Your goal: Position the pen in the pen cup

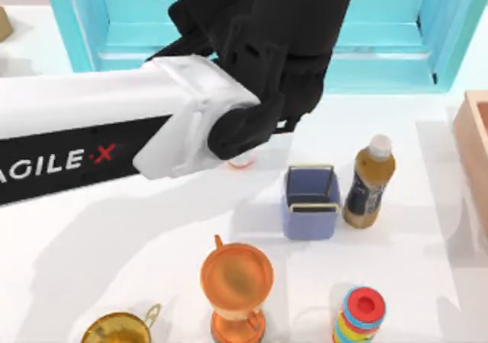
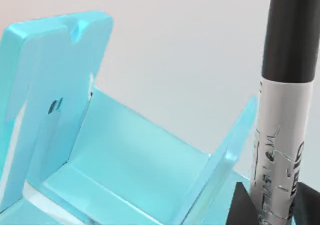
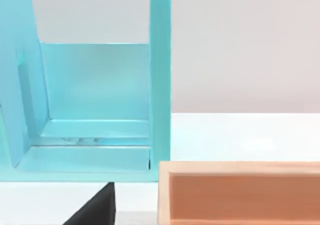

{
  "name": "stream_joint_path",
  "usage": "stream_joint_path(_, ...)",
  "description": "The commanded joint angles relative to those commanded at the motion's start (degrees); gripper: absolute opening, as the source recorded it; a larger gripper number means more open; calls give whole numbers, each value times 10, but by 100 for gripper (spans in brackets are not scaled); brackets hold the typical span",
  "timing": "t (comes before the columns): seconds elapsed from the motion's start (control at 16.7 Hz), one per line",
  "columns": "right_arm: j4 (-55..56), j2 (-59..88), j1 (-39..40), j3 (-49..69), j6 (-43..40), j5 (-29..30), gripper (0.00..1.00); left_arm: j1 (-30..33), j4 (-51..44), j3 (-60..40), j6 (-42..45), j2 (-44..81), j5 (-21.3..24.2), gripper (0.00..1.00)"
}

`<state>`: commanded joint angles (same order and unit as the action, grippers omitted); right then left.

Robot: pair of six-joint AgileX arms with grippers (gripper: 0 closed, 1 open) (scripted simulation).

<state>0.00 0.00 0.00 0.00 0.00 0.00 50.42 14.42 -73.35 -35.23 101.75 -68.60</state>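
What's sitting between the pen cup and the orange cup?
Nothing: in the top view, bare white table separates the pen cup from the orange cup.

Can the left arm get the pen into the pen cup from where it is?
Probably yes. The left gripper holds the pen just left of the pen cup, whose open top has nothing over it; the brown bottle stands just right of it.

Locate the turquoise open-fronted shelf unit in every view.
Top view: the turquoise open-fronted shelf unit runs across the back of the scene.
Left wrist view: it stands beyond the black-capped grey marker pen.
Right wrist view: it stands behind the tan wooden box.
Shared landmark: that box, near the shelf's right end in the top view.
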Motion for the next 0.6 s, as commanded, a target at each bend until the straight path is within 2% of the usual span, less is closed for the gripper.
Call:
stream_joint_path(0.18, 0, 0, 0, 0, 0, 0, 100, 88, 67, -64, 85, 97, -128, 0)
stream_joint_path(0.3, 0, 0, 0, 0, 0, 0, 100, 137, 98, -93, 135, 155, -197, 0)
stream_joint_path(0.48, 0, 0, 0, 0, 0, 0, 100, 188, 125, -117, 193, 222, -270, 0)
stream_joint_path(0.6, 0, 0, 0, 0, 0, 0, 100, 204, 131, -122, 215, 246, -293, 0)
